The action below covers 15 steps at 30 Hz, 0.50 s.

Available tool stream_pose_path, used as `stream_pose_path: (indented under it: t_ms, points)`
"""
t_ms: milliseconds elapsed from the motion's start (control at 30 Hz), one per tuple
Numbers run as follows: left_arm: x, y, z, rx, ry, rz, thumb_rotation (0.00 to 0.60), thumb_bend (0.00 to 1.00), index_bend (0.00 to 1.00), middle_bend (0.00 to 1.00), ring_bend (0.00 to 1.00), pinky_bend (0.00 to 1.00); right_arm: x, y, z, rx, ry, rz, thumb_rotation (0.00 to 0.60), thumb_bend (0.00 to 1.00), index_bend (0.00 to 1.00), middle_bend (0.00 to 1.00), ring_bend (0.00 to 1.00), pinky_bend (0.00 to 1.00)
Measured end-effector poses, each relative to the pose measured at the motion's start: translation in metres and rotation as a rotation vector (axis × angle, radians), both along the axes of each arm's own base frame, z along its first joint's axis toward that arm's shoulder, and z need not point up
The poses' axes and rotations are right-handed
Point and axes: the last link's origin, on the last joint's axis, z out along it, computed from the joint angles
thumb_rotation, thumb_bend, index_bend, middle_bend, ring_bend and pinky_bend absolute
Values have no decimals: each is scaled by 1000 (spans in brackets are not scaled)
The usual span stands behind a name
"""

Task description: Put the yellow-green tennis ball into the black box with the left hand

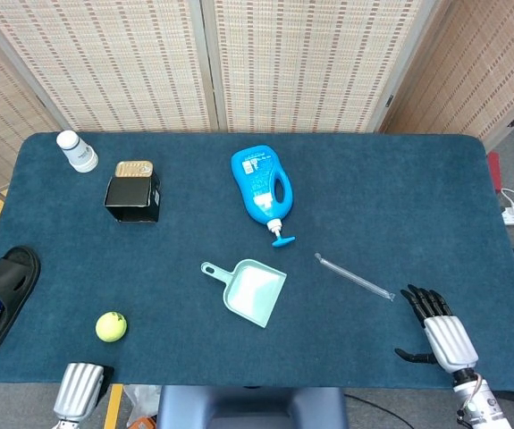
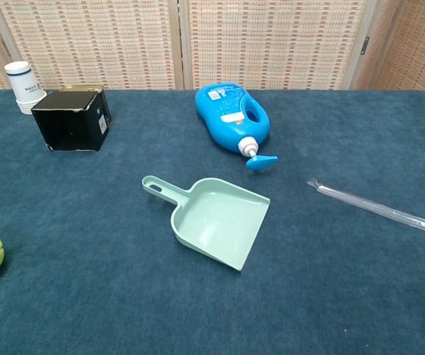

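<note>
Down at the table's near edge, my left hand shows only its silver back below the blue cloth, so I cannot tell whether its fingers are spread or curled. It holds nothing I can see. Just beyond it the tennis ball sits alone on the cloth, well apart from the black box near the far left side. My right hand rests on the cloth, fingers apart, empty.
</note>
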Motion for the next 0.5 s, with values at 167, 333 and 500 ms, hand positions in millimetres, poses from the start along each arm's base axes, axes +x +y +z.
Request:
stream_pose_path:
  t_ms: [167, 333, 500]
  points:
    - [2, 8, -5, -12, 7, 4, 600, 627, 1000, 1000, 1000, 1000, 0, 0, 1, -3, -6, -1, 600, 0, 0, 0, 0, 0]
    - [1, 18, -9, -20, 10, 15, 600, 627, 1000, 1000, 1000, 1000, -2, 0, 2, -8, -7, -10, 600, 0, 0, 0, 0, 0]
    - [3, 24, -12, -25, 6, 7, 600, 627, 1000, 1000, 1000, 1000, -1, -1, 0, -1, 4, -12, 600, 0, 0, 0, 0, 0]
